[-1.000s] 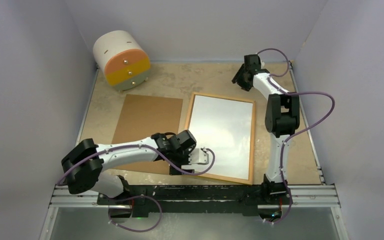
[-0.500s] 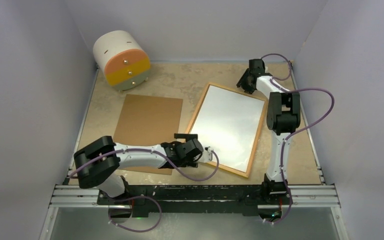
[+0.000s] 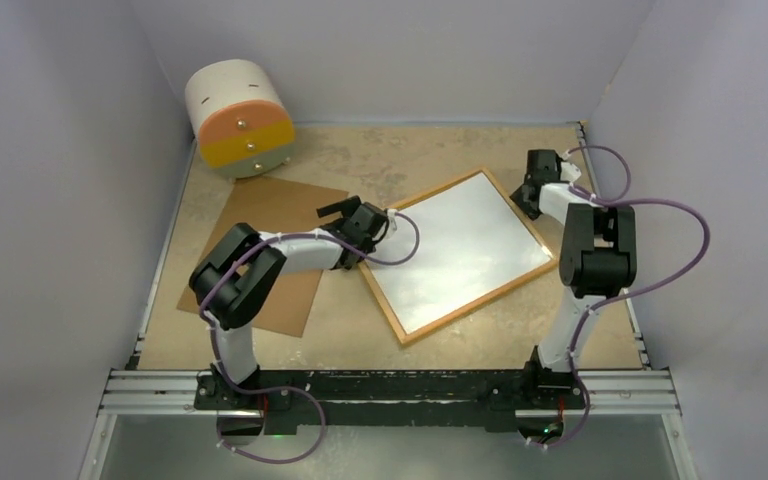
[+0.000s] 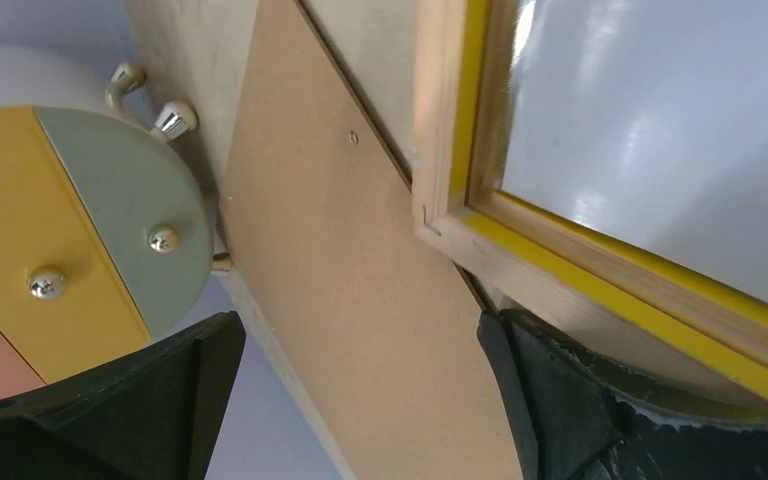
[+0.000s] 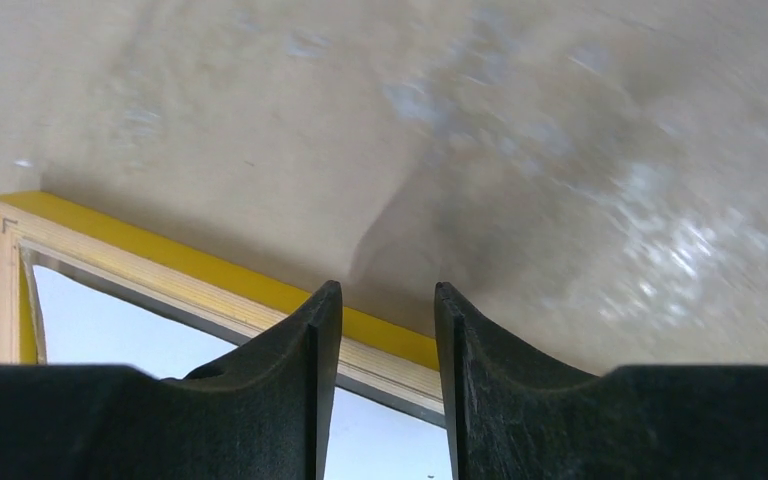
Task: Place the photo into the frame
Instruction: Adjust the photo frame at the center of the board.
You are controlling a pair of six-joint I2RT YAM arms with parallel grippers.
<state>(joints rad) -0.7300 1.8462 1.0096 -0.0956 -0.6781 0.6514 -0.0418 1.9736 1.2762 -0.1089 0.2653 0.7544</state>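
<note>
Two robot arms at a tilted yellow frame (image 3: pixel 478 301) on a table (image 3: pixel 410 160).
Photo (image 3: pixel 460 250) lies white side up inside frame, centre-right of table. L gripper (image 4: pixel 360 340) spread wide at frame's L corner, over brown board (image 3: pixel 280 250). R gripper (image 5: pixel 380 300) at middle of frame's R edge, fingers nearly together w/ narrow gap; can't tell if pinching anything.

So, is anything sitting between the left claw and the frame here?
Nothing visible does. The left claw is open right at a corner of the frame. The brown board lies beside that corner and seemingly partly beneath it, not between claw and frame.
</note>
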